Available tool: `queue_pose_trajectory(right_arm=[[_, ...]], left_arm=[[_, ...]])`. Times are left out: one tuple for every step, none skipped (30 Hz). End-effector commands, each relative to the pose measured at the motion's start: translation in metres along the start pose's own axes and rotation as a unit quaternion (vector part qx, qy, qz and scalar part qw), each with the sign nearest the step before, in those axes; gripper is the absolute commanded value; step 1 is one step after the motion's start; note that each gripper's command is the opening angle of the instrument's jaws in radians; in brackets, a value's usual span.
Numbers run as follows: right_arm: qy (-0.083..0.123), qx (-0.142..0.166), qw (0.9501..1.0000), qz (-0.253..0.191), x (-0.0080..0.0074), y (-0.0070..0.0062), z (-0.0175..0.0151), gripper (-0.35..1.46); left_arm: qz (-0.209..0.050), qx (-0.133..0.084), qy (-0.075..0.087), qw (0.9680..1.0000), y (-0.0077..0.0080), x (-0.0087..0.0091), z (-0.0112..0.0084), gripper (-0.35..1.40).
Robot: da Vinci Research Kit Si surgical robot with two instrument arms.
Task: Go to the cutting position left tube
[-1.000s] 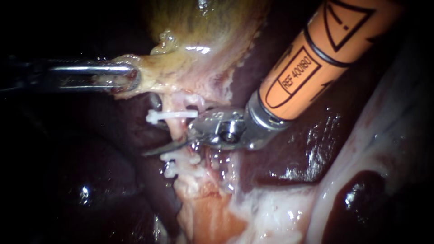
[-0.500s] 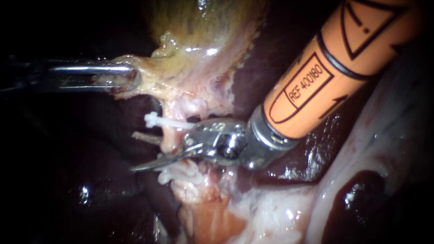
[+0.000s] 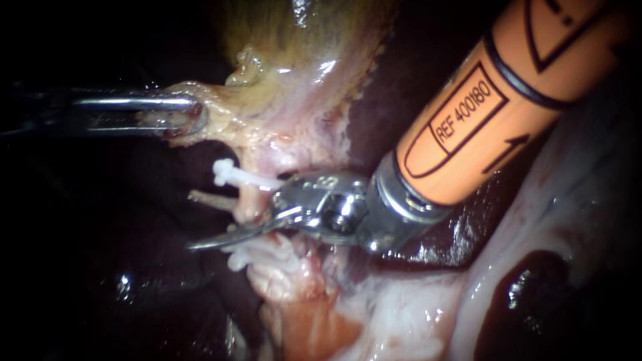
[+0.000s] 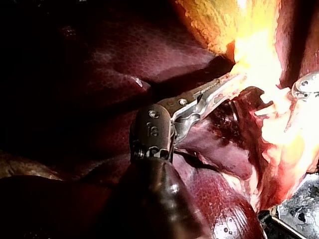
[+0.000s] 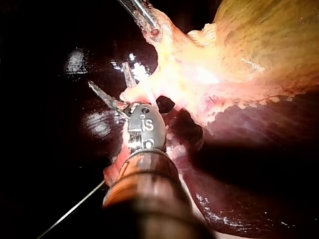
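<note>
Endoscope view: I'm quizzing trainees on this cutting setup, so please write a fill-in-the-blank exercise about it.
The left instrument has its jaws shut on the ___.
The right instrument holds its blades ___, with the tube between them.
The clip on the tube beside the upper blade is coloured ___.
Missing words: gallbladder; open; white.

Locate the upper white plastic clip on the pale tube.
Endoscope view, left of centre: the upper white plastic clip crosses the pale tube just above the right instrument's open jaws, below the yellowish gallbladder.
</note>
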Motion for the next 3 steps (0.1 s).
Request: queue_pose_trajectory(right_arm=[[0.0, 0.0, 1.0, 0.0, -0.0002, 0.0001, 0.0, 1.43], [0.0, 0.0, 1.0, 0.0, -0.0002, 0.0002, 0.0, 1.43], [0.0, 0.0, 1.0, 0.0, -0.0003, 0.0003, 0.0, 1.43]], left_arm=[[0.0, 0.0, 0.0, 1.0, 0.0, 0.0, 0.0, -0.35], [0.0, 0.0, 0.0, 1.0, 0.0, 0.0, 0.0, -0.35], [0.0, 0.0, 0.0, 1.0, 0.0, 0.0, 0.0, -0.35]])
